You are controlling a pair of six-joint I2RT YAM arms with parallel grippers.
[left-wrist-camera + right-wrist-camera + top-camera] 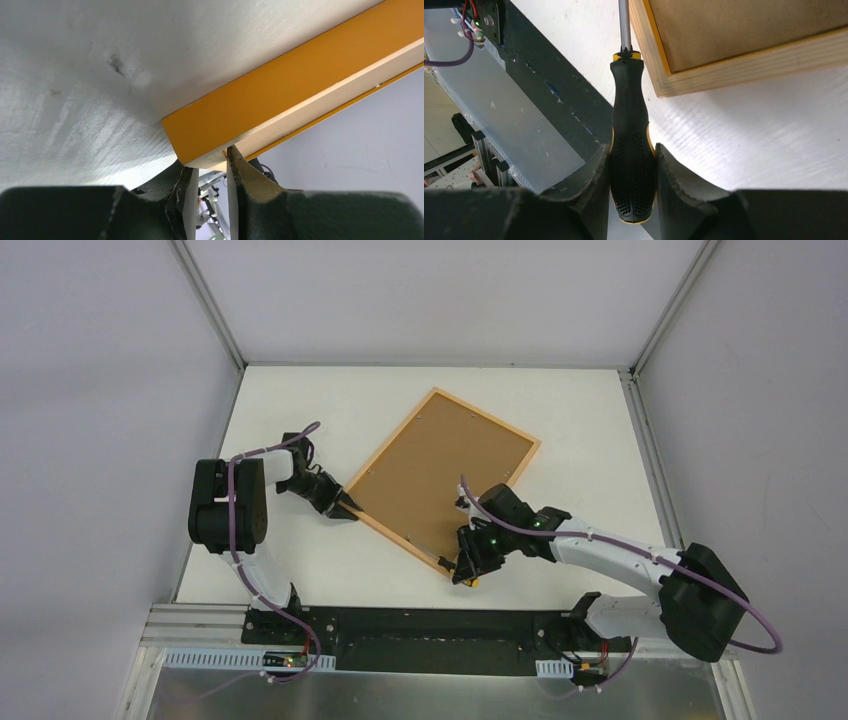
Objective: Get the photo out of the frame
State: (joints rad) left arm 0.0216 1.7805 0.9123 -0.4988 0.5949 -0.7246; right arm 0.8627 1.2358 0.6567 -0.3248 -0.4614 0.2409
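Note:
The frame [488, 416] lies face down on the table, pale wood back up, with the brown backing board [440, 475] filling it. The photo is hidden under the board. My left gripper [350, 508] is shut on the frame's left corner; the left wrist view shows the orange edge [280, 95] pinched between the tips of that gripper [210, 162]. My right gripper [468, 568] is shut on a black and yellow screwdriver [631, 135] at the frame's near corner [749, 62]. The screwdriver's shaft runs along the inside of the frame's edge.
The black mounting rail [440, 625] runs along the table's near edge, close behind the right gripper. White enclosure walls stand at the left, right and back. White table [300, 410] surrounds the frame.

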